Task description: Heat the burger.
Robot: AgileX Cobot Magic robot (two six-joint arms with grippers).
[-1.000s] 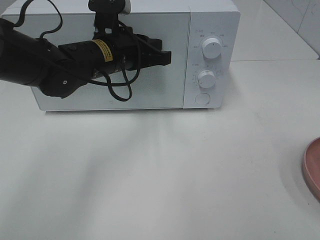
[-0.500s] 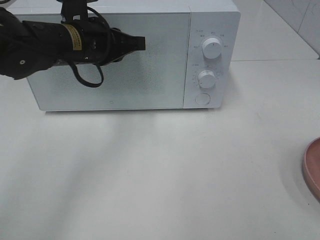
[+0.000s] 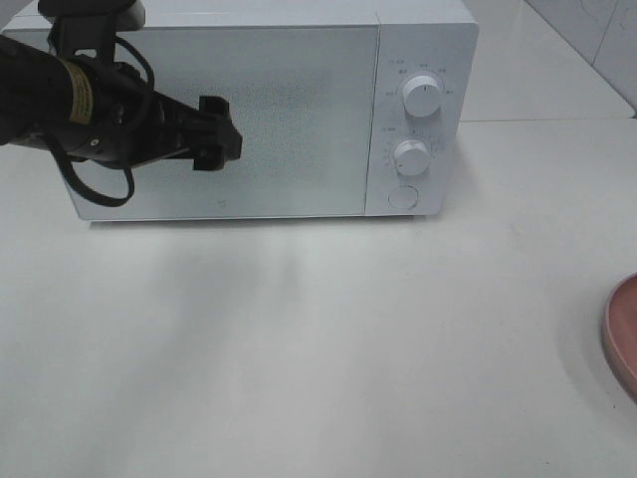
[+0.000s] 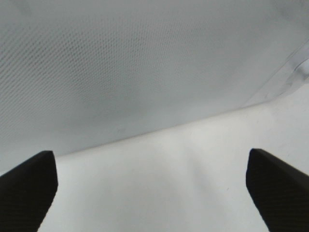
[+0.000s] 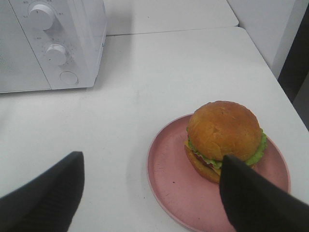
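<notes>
The burger (image 5: 224, 137), with a golden-brown bun and green lettuce, sits on a pink plate (image 5: 169, 188) in the right wrist view. My right gripper (image 5: 149, 198) hovers open just short of it, with nothing between its fingers. In the exterior high view only the plate's rim (image 3: 622, 334) shows at the right edge, and the burger is out of that frame. The white microwave (image 3: 418, 30) stands at the back with its door (image 3: 299, 110) closed. My left gripper (image 3: 221, 134) is open and empty in front of the door's left half; in the left wrist view its fingertips (image 4: 29, 186) stand wide apart.
Two white knobs (image 3: 422, 97) (image 3: 410, 156) and a round button (image 3: 402, 196) sit on the microwave's right panel. White tabletop (image 3: 328, 349) spreads in front of the microwave. A seam in the table (image 3: 537, 121) runs to the right of the microwave.
My left arm has drawn back to the left and dropped lower in front of the door. Its jaws went from shut to open. The door stays closed.
</notes>
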